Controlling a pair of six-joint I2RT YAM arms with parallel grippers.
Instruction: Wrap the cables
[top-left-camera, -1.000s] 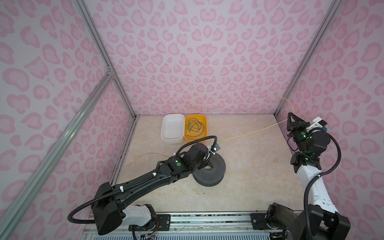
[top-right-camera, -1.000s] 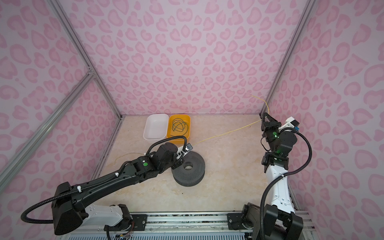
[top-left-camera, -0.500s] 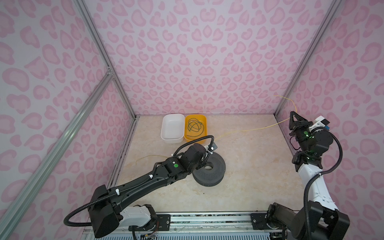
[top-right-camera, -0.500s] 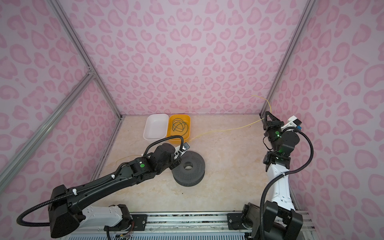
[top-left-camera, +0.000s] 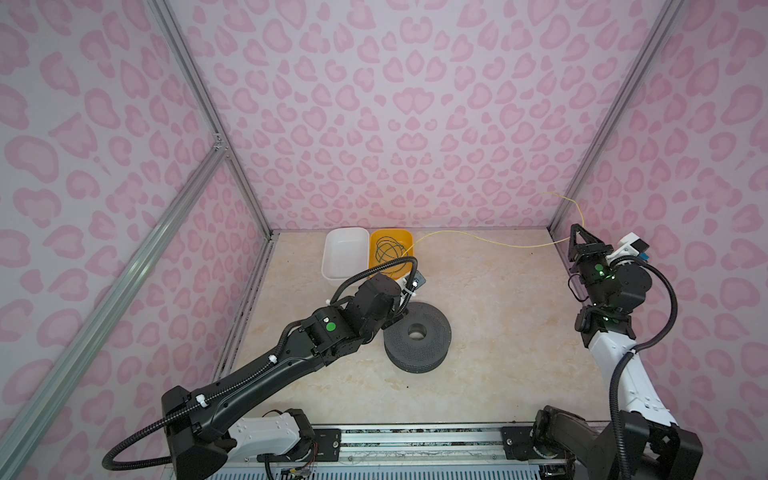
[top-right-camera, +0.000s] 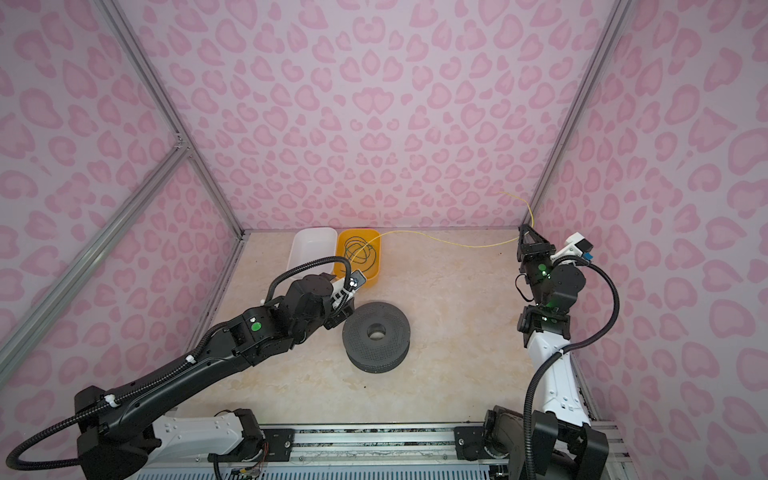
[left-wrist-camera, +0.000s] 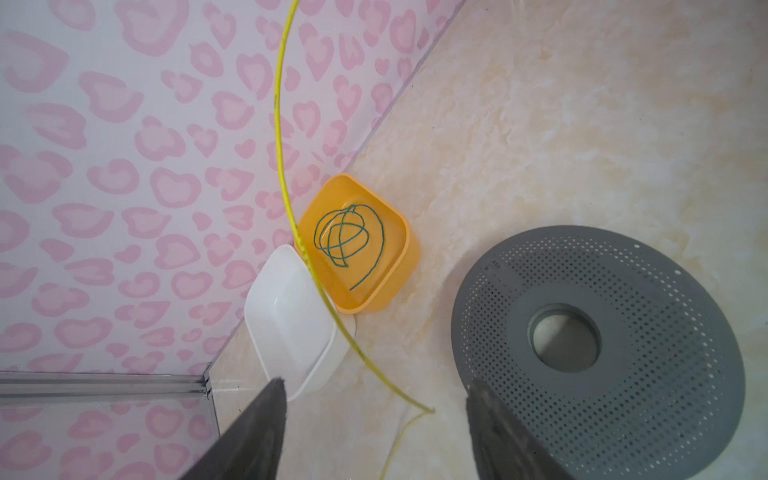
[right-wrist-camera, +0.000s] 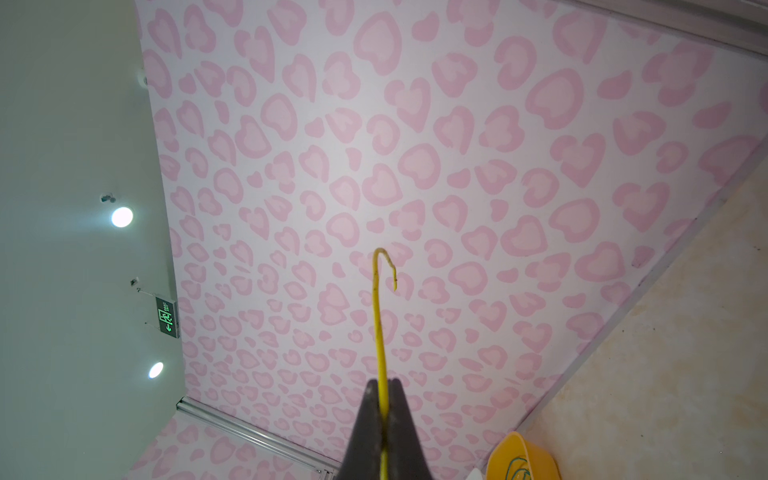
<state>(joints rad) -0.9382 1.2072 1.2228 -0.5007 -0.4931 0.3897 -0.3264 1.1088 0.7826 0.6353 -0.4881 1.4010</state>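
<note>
Wrist views: saw left gripper (left-wrist-camera: 376, 382) open astride slack yellow cable (left-wrist-camera: 277, 124) by spool (left-wrist-camera: 665, 291), right gripper (right-wrist-camera: 384, 384) clamped on its far-right end, green cable (left-wrist-camera: 370, 270) coiled in far tray (left-wrist-camera: 390, 286). Feared unheld slack springing away.

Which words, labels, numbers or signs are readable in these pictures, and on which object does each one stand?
No word or number can be read anywhere.
On the green exit sign hanging from the ceiling, in the right wrist view: a running figure and an arrow; its characters are too small to read.
On the grey spool, in the left wrist view: a small marking near the rim, too blurred to read.
</note>
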